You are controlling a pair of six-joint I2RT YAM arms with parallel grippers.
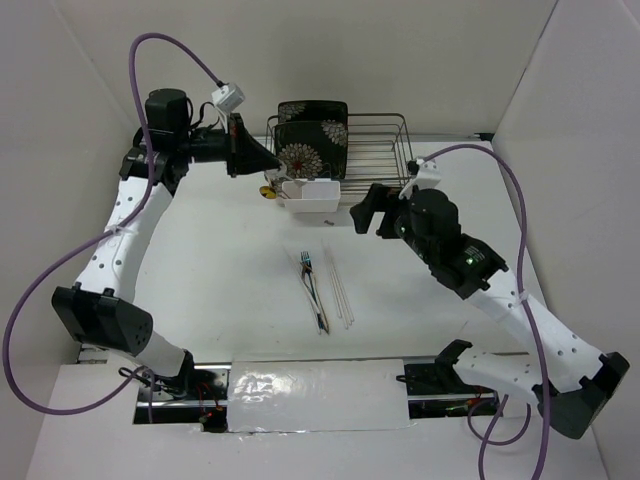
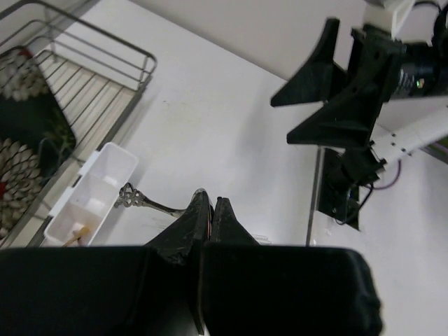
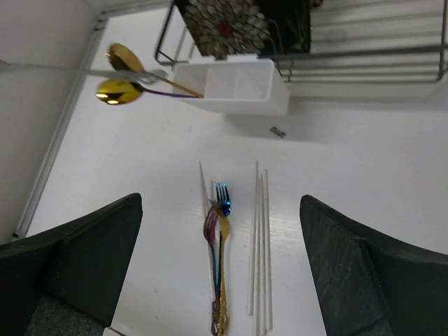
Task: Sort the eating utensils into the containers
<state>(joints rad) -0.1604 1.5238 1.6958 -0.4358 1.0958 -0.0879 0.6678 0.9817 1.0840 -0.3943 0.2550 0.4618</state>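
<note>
The right end effector [image 1: 368,208] hangs over the table [image 1: 230,260] with its fingers spread wide and nothing between them. In its wrist view, the iridescent forks [image 3: 218,238] and the pale chopsticks [image 3: 260,238] lie side by side on the table between the two fingers. The white tub [image 3: 238,87] sits farther ahead, against the wire rack [image 1: 385,140] that holds the floral plate [image 1: 312,135]. Two gold spoons [image 3: 115,91] stick out of the tub's left end.

The left end effector [image 2: 211,206] is pressed together, close to the tub's left end. A silver utensil with an ornate handle [image 2: 129,196] runs from just beside the tub to its fingertips. Whether it is pinched cannot be told.
</note>
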